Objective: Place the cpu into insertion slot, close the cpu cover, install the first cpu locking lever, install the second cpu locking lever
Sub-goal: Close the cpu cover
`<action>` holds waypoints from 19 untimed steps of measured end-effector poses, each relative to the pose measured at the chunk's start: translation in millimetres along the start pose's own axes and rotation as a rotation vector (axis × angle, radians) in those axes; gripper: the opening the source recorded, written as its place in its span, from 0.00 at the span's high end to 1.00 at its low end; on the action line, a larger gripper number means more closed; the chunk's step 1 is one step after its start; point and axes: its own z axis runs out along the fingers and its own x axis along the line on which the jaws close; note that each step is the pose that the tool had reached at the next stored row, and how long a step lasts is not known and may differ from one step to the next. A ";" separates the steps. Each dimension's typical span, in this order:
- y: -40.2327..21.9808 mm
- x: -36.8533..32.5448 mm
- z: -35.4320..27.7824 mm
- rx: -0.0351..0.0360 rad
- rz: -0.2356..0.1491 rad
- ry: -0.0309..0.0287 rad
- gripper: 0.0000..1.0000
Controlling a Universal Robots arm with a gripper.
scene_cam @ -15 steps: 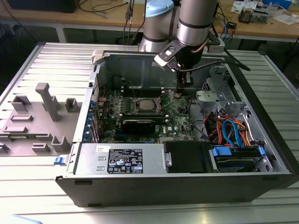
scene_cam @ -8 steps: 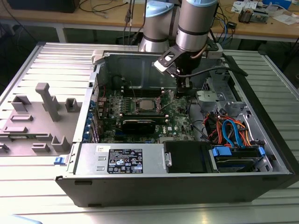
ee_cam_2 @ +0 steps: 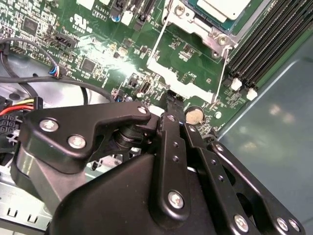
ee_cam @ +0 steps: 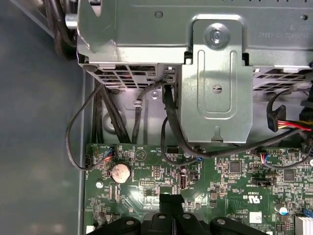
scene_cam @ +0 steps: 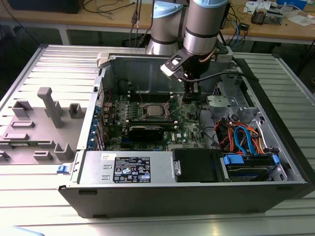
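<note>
The cpu [scene_cam: 151, 111], a flat dull-silver square, sits in the black insertion slot [ee_cam_2: 190, 19]. My gripper [ee_cam_2: 173, 98] looks shut on nothing near the thin metal cpu cover [ee_cam_2: 183, 81].

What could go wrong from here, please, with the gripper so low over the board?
The gripper sits low over the board beside the coin battery, so a slip could scrape either. The cover lies open beside the chip; a skewed push might bend its thin frame. Cables nearby could snag.
</note>
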 end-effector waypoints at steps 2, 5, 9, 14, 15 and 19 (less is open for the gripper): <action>-2.0 0.0 -0.1 -0.0010 0.000 -0.0001 0.89; -14.6 0.3 -0.4 -0.0159 0.000 -0.0003 0.89; -26.8 0.5 -0.7 -0.0369 0.000 -0.0006 0.89; -42.6 0.7 -1.2 -0.0597 0.000 -0.0010 0.89; -44.1 0.8 -1.2 -0.0608 0.000 -0.0011 0.89; -51.4 0.9 -1.5 -0.0647 0.000 -0.0012 0.89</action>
